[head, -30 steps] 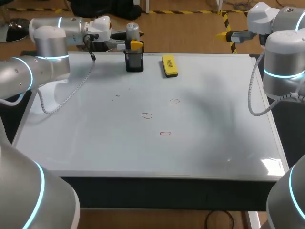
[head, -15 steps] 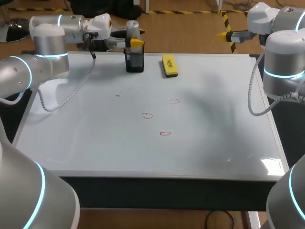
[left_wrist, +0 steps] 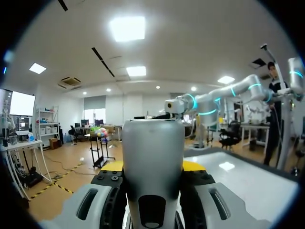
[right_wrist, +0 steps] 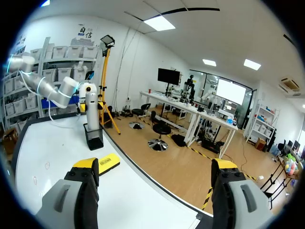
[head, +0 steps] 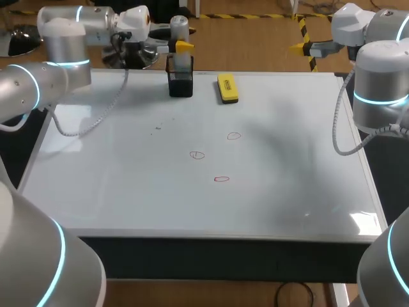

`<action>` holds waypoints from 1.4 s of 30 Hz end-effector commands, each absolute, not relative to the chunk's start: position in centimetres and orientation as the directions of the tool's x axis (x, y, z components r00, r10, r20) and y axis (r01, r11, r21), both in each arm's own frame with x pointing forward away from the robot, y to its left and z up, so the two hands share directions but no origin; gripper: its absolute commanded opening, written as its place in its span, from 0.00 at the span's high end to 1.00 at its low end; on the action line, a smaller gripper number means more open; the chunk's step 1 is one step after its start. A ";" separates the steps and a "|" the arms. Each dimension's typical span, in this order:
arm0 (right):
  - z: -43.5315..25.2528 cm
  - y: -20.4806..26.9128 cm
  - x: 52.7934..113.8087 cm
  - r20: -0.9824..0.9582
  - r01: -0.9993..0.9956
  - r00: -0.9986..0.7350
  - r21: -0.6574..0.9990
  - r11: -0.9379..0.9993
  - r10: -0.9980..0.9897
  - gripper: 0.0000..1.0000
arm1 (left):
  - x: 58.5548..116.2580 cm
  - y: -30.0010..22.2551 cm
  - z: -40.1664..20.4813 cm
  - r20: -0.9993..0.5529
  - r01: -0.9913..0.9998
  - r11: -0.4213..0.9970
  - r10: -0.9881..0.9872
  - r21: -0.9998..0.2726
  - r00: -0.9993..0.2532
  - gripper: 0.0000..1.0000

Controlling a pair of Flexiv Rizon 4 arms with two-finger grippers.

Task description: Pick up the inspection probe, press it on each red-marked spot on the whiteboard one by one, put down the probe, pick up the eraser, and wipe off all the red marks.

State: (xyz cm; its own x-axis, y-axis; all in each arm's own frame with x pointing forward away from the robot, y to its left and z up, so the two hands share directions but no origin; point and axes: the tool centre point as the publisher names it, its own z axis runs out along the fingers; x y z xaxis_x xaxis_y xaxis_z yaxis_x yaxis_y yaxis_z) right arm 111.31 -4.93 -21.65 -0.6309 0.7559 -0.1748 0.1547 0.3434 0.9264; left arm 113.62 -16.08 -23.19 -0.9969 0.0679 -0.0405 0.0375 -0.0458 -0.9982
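Observation:
The grey inspection probe stands upright with its lower end still inside the black holder at the whiteboard's far edge. My left gripper is shut on it from the left side; in the left wrist view the probe fills the gap between the yellow-tipped fingers. The yellow eraser lies just right of the holder. Three red circles are drawn mid-board. My right gripper stands open and empty beyond the far right corner, facing the eraser and holder.
The whiteboard covers nearly the whole tabletop. My right arm stands along its right edge, my left arm over its far left corner with a coiled cable hanging down.
My left gripper has risen with the probe, drawing it partway up out of the black holder. The right arm has stayed put.

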 end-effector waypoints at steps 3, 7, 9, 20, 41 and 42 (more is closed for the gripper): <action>-21.6 -4.9 111.4 -0.175 0.156 -0.632 0.926 0.344 0.755 0.00 | 112.5 -15.8 -21.0 -0.068 0.067 -0.027 0.047 -0.997 -0.997 1.00; -21.6 -4.9 111.4 -0.175 0.156 -0.632 0.926 0.344 0.755 0.00 | 112.4 -15.6 -19.9 -0.094 0.092 -0.038 0.044 -0.995 -0.995 1.00; -21.6 -4.9 111.4 -0.175 0.156 -0.632 0.926 0.344 0.755 0.00 | 112.4 -15.6 -19.4 -0.108 0.106 -0.039 0.045 -0.994 -0.993 1.00; -21.6 -4.9 111.4 -0.175 0.156 -0.632 0.926 0.344 0.755 0.00 | 112.2 -14.8 -17.4 -0.080 0.080 -0.003 0.030 -0.997 -0.996 1.00; -21.6 -4.9 111.4 -0.175 0.156 -0.632 0.926 0.344 0.755 0.00 | 105.7 -9.8 -14.3 -0.084 0.084 -0.005 -0.022 -0.996 -0.996 1.00; -21.6 -4.9 111.4 -0.175 0.156 -0.632 0.926 0.344 0.755 0.00 | 105.6 -9.3 -14.5 -0.083 0.083 -0.007 -0.029 -0.997 -0.996 1.00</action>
State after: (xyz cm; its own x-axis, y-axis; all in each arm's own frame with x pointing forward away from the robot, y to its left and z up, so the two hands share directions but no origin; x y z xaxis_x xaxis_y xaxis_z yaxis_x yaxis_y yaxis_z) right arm 111.32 -4.93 -21.65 -0.6309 0.7559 -0.1748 0.1548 0.3434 0.9264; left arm 107.41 -10.33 -14.90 -0.9888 0.1235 -0.0836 0.0806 -0.0290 -0.9963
